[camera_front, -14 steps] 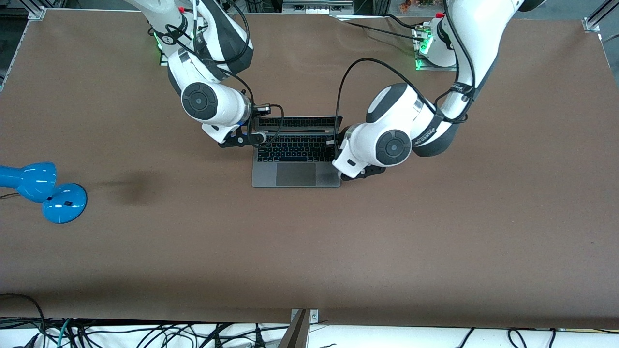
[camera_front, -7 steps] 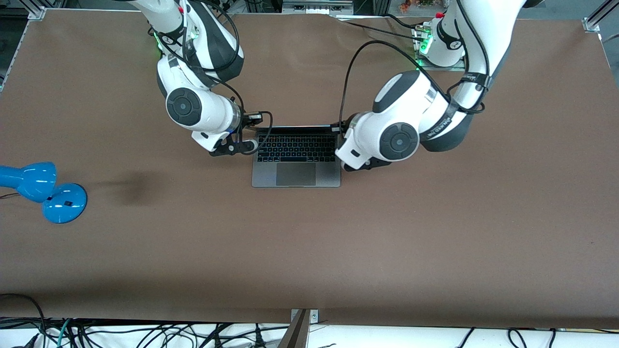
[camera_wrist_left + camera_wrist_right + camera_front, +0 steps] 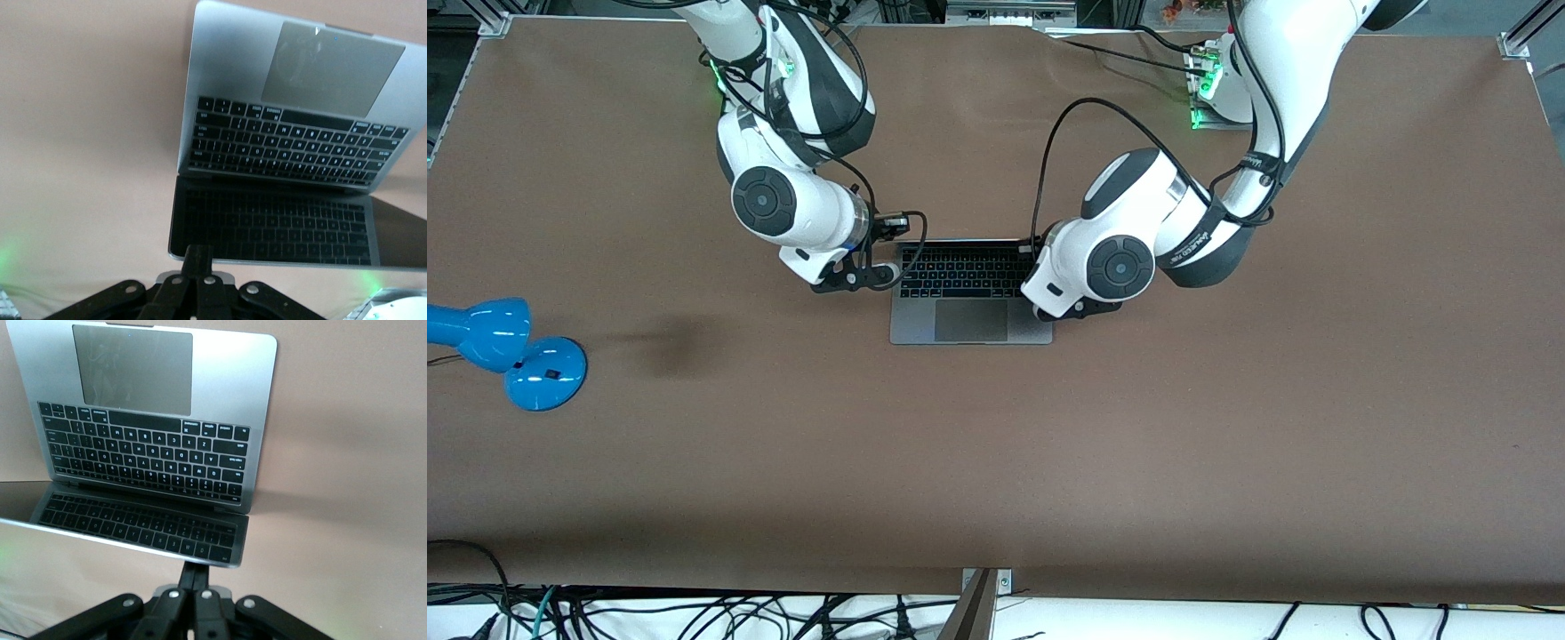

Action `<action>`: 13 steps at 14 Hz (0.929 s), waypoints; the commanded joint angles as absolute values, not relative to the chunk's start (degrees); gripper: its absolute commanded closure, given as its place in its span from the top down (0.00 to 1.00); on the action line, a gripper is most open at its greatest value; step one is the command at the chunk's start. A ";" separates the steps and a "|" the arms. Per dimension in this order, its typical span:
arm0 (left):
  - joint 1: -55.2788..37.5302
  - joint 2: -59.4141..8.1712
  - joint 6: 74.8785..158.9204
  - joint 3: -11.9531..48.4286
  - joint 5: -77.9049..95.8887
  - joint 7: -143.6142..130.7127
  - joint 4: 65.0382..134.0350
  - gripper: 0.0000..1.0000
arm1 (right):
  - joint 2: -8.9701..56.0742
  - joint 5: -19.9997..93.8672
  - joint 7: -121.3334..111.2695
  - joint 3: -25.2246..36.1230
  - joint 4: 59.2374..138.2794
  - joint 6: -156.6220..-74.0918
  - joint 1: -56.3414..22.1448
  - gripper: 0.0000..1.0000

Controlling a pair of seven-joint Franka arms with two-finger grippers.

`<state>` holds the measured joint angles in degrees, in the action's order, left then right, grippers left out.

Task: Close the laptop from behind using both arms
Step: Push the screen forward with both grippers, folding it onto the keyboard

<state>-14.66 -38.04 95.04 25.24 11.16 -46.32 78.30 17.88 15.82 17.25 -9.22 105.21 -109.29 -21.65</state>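
Note:
The laptop (image 3: 971,307) stands open in the middle of the table, its lid seen nearly edge-on in the front view. My right gripper (image 3: 195,572) is shut, its fingertips against the lid's top edge at the corner toward the right arm's end. It also shows in the front view (image 3: 894,265). My left gripper (image 3: 199,257) is shut, its fingertips against the lid's top edge at the other corner, and is mostly hidden under its wrist in the front view (image 3: 1054,307). Both wrist views show the keyboard (image 3: 287,137) (image 3: 150,450) mirrored in the dark screen.
A blue desk lamp (image 3: 516,351) lies near the table edge at the right arm's end. The arms' cables loop over the laptop's hinge side (image 3: 1049,169). Brown table (image 3: 1227,427) surrounds the laptop.
The lid has swung from leaning back to about upright. My left gripper has stayed shut, my right one has closed, and both have moved with its top edge toward the front camera.

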 commanded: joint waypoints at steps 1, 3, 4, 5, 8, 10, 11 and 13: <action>-14.68 -38.67 96.50 25.14 9.41 -46.06 78.14 0.00 | 18.28 15.12 16.52 -9.40 105.29 -110.92 -21.45 0.00; -14.33 -39.64 96.59 25.14 9.05 -45.79 77.78 0.00 | 18.46 15.12 16.52 -9.40 105.29 -111.00 -21.45 0.00; -14.33 -40.16 96.59 25.05 9.05 -45.79 77.52 0.00 | 18.54 15.12 16.44 -9.40 105.29 -111.09 -21.45 0.00; -14.33 -40.17 96.68 24.96 9.05 -45.79 77.52 0.00 | 18.63 15.12 15.83 -9.40 105.29 -111.62 -21.45 0.00; -14.33 -40.25 97.64 24.70 9.14 -45.88 77.52 0.00 | 19.33 15.20 14.07 -9.40 105.29 -113.20 -21.45 0.00; -14.33 -40.86 98.17 24.61 9.23 -45.88 77.43 0.00 | 19.60 15.12 13.97 -9.05 105.29 -114.25 -21.45 0.00; -14.33 -41.13 98.70 24.52 9.23 -45.88 77.43 0.00 | 20.03 15.12 13.28 -8.97 105.29 -115.04 -21.45 0.00; -14.41 -41.74 99.84 24.17 9.23 -45.88 77.43 0.00 | 20.74 15.20 11.08 -8.79 105.29 -116.62 -21.45 0.00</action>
